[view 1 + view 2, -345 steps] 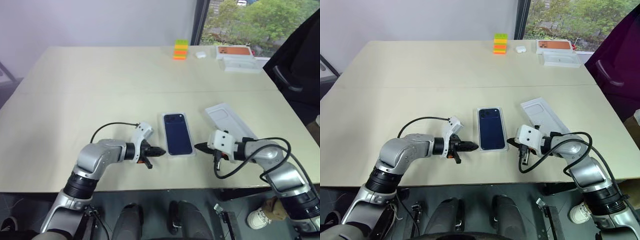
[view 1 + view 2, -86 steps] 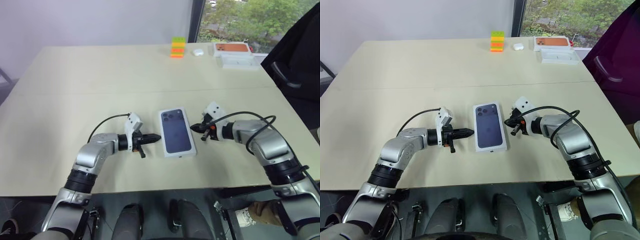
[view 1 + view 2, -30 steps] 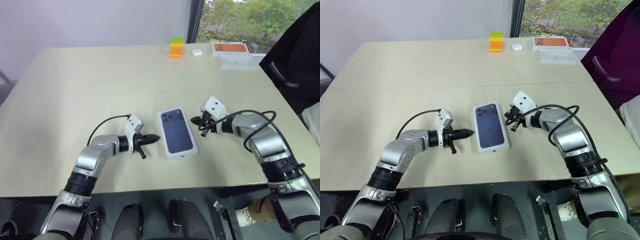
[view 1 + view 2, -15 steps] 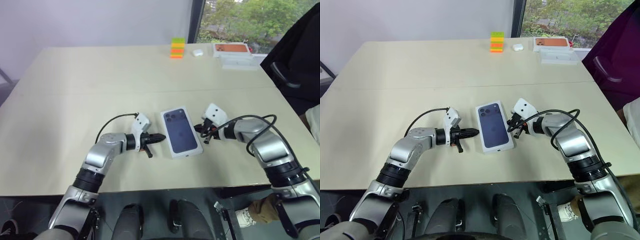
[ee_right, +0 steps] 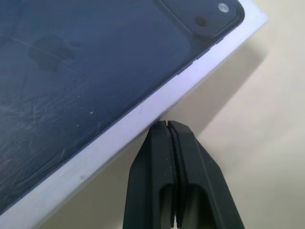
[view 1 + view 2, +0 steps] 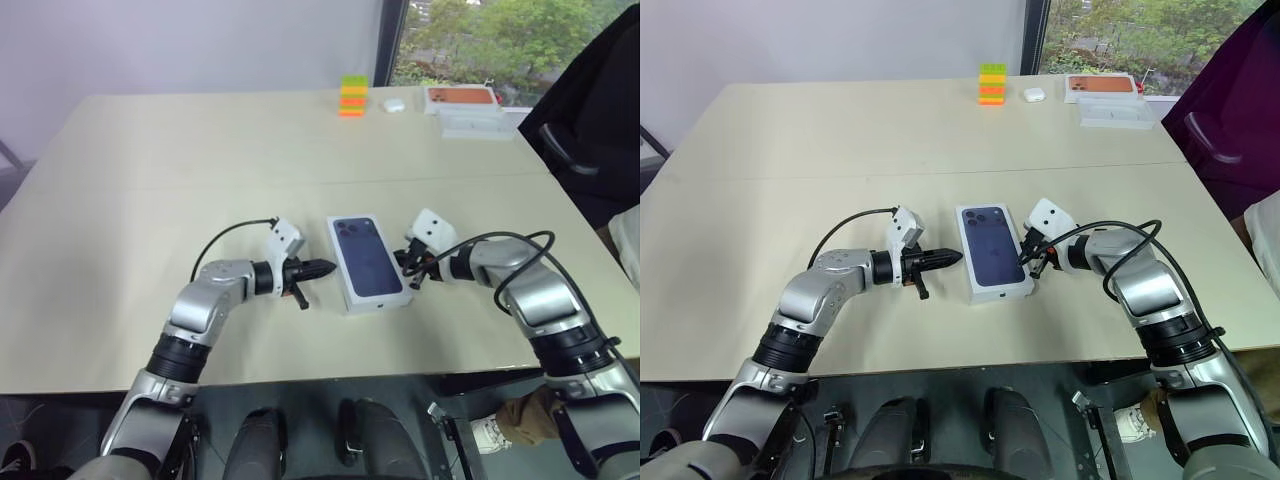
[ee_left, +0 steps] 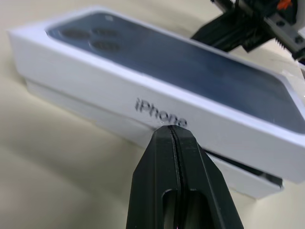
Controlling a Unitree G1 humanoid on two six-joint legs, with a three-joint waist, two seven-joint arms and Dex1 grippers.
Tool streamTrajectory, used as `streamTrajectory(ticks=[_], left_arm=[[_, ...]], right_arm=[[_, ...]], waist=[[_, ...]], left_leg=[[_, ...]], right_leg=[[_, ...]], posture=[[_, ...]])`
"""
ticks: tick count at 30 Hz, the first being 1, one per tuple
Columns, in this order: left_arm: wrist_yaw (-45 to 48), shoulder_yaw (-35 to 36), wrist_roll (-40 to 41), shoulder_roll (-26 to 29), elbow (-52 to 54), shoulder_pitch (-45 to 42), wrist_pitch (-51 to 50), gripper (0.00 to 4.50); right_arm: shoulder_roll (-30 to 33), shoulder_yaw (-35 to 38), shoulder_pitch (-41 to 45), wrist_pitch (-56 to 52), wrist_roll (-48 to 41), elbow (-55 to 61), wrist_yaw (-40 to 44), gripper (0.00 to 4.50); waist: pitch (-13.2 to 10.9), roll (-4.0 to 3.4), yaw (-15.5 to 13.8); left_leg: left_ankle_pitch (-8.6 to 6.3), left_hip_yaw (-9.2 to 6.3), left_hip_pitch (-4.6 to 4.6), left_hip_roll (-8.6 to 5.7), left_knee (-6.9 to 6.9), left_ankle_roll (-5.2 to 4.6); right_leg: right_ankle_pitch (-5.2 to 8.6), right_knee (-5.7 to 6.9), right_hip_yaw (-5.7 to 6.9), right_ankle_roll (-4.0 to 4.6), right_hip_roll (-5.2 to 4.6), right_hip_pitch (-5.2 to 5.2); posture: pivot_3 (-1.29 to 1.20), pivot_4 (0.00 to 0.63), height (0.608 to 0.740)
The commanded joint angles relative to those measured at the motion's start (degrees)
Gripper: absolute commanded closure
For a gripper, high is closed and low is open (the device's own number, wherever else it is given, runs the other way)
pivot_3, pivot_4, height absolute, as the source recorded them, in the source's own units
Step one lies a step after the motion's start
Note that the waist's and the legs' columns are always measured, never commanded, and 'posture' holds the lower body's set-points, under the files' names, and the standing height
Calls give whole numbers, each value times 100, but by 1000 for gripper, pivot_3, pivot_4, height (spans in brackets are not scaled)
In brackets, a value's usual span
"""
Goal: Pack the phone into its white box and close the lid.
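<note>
On the beige tabletop point(image 6: 150, 190), the left gripper point(image 6: 325, 268) lies low with its black fingers point(image 7: 178, 186) pressed together, holding nothing, their tips pointing at the long left side of the lid point(image 6: 367, 262), just beside it; from the left wrist view the tips sit right at the lettering on that side wall, though contact cannot be confirmed. The lid, printed with a dark blue phone image, sits on the white box point(image 7: 95, 121), whose lower rim shows beneath it as a narrow step, so the lid is not fully seated. The phone itself is hidden under the lid. On the other side, the right gripper point(image 6: 405, 262) has its fingers point(image 5: 174, 181) likewise closed together and empty, the tips at the lid's right edge. Far back near the window stand a stack of coloured blocks point(image 6: 354, 97), a small white case point(image 6: 394, 104) and an orange-topped box point(image 6: 462, 96).
</note>
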State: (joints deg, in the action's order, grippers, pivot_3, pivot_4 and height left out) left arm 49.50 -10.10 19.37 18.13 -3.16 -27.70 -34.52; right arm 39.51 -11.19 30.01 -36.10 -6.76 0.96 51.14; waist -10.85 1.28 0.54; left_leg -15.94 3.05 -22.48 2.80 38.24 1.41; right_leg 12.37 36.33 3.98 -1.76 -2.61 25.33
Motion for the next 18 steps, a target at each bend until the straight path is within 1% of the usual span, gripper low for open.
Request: streamTrajectory(ticks=[1, 5, 14, 17, 18], left_arm=[[-27, 20, 26, 17, 168, -7, 34, 4500], [-107, 130, -34, 52, -61, -56, 165, 4500], [-48, 159, 98, 133, 92, -20, 84, 4500], [-89, 481, 383, 171, 253, -169, -105, 4500], [-136, 586, 449, 156, 243, -283, -116, 4500]], right_arm=[[83, 27, -4, 35, -29, 290, 105, 4438], [153, 10, -43, 46, -2, 369, 179, 4438], [241, 1, -33, 120, 74, 336, 192, 4438], [189, 276, 129, 243, 14, 125, 58, 4438], [43, 473, 298, 275, -73, -44, -119, 4438]], waist=[[0, 0, -1], [0, 0, 9], [0, 0, 3], [0, 0, 7], [0, 0, 10]], left_leg=[[0, 0, 0, 0, 0, 0], [0, 0, 0, 0, 0, 0], [0, 0, 1, 1, 0, 0], [0, -1, 1, 0, 0, 0], [0, -1, 1, 1, 0, 0]], right_leg=[[0, 0, 0, 0, 0, 0], [0, 0, 1, 0, 0, 0], [0, 0, 0, 0, 1, 0], [0, 1, 0, 0, 1, 0], [0, 1, -1, 0, 1, 0]], posture=[[0, 150, 740], [0, 150, 740], [0, 150, 740], [0, 150, 740], [0, 150, 740]])
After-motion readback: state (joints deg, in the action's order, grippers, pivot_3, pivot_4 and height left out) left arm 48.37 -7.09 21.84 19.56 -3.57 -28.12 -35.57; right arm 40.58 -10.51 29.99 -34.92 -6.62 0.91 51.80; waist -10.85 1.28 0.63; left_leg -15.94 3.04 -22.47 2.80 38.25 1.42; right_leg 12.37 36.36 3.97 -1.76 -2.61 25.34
